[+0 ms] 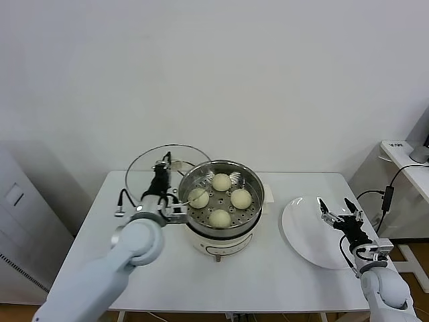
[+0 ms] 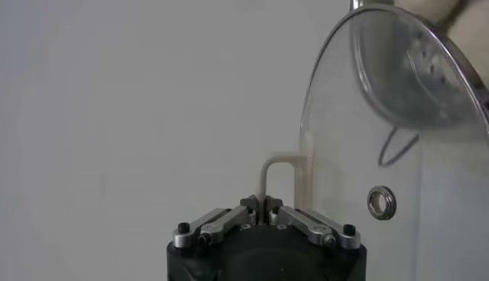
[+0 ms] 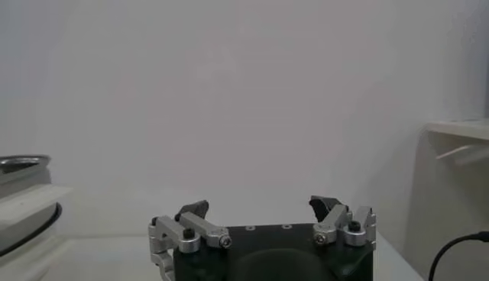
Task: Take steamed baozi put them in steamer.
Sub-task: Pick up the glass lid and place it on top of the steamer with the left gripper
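Several cream-white steamed baozi [image 1: 222,182] lie inside the shiny steamer [image 1: 257,181] on its white cooker base [image 1: 221,247], mid-table. My left gripper [image 1: 163,166] is just left of the steamer, shut on the cream loop handle [image 2: 279,164] of the glass lid [image 1: 144,171], which it holds tilted up on edge beside the basket. In the left wrist view the lid [image 2: 397,84] stands just past the left gripper [image 2: 264,208]. My right gripper [image 1: 338,208] hovers open over the bare white plate [image 1: 301,231] at the right. The right gripper [image 3: 260,206] has nothing between its fingers.
The steamer's rim [image 3: 21,163] shows at the edge of the right wrist view. A white side table [image 1: 402,151] with a black cable [image 1: 387,194] stands off the table's right end. A grey cabinet [image 1: 20,208] stands to the left.
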Available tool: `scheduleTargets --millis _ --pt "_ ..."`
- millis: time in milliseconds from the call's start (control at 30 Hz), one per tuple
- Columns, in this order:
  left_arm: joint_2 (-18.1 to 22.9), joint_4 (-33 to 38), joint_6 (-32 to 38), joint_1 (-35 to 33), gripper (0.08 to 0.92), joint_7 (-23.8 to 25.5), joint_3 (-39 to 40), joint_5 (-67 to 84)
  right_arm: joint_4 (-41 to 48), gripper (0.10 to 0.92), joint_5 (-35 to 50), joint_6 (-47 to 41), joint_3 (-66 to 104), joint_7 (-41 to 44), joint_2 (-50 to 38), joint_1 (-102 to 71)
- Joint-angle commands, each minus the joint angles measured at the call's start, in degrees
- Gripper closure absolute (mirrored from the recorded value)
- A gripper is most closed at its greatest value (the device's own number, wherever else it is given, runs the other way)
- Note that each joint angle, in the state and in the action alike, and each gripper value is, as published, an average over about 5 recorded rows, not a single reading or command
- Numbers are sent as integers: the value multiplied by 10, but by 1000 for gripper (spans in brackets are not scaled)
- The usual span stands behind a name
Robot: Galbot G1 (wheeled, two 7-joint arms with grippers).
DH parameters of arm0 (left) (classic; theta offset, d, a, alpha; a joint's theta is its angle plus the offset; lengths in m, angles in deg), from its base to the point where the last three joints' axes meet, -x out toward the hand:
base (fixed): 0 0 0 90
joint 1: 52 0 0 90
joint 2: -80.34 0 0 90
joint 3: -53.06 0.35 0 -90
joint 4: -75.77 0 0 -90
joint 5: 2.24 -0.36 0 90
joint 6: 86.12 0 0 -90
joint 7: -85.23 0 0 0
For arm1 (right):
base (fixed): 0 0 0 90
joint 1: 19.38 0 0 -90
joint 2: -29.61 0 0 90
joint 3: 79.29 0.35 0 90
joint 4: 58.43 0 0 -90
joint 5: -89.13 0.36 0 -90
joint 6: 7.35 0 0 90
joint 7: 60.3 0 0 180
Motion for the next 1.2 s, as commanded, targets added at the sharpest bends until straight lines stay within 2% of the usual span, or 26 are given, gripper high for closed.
scheduleTargets --millis 33,367,900,1200 --pt "79 -28 -48 61 893 36 95 -75 -1 203 0 2 2 0 -1 -2" --pt "127 -61 -48 41 893 29 110 -106 -2 203 -2 4 3 1 3 -7" --pt "180 -92 -48 12 893 19 45 -130 -6 203 -9 4 0 1 10 -11" --pt "213 -103 -48 -5 893 15 41 -179 -6 203 -8 5 2 1 11 -13"
